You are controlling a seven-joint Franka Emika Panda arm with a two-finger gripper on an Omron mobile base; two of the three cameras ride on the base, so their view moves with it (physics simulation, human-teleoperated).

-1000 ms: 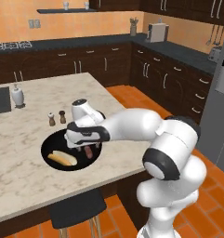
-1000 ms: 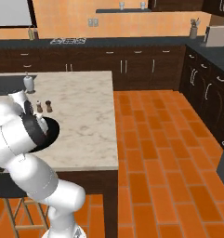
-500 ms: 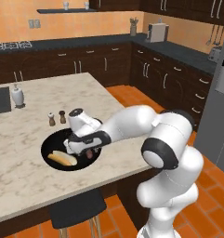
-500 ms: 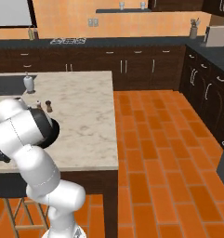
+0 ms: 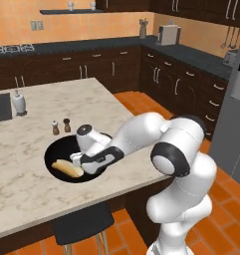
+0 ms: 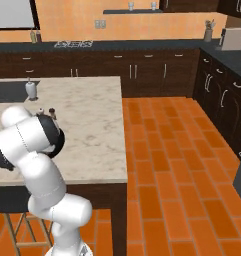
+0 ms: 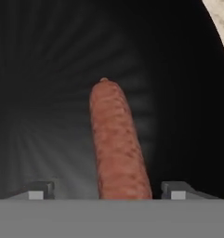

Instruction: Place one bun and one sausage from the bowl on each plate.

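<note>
The wide black bowl (image 5: 58,151) sits near the front edge of the marble island. A golden bun (image 5: 66,168) lies in its left part. My gripper (image 5: 84,161) reaches down into the bowl just right of the bun. In the hand view a reddish-brown sausage (image 7: 118,144) lies on the black bowl floor (image 7: 48,69), running lengthwise between my fingertips (image 7: 39,190). The gripper (image 7: 106,190) is open, with a gap showing on each side of the sausage. The plates are out of view.
Two small shakers (image 5: 60,126) stand just behind the bowl, and a white jar (image 5: 18,102) farther back left beside a dark inset (image 5: 1,107). A stool (image 5: 81,224) stands under the island's front edge. Marble counter (image 7: 220,14) shows past the bowl rim.
The hand has come down from above the bowl into it, next to the bun. The bun has not moved.
</note>
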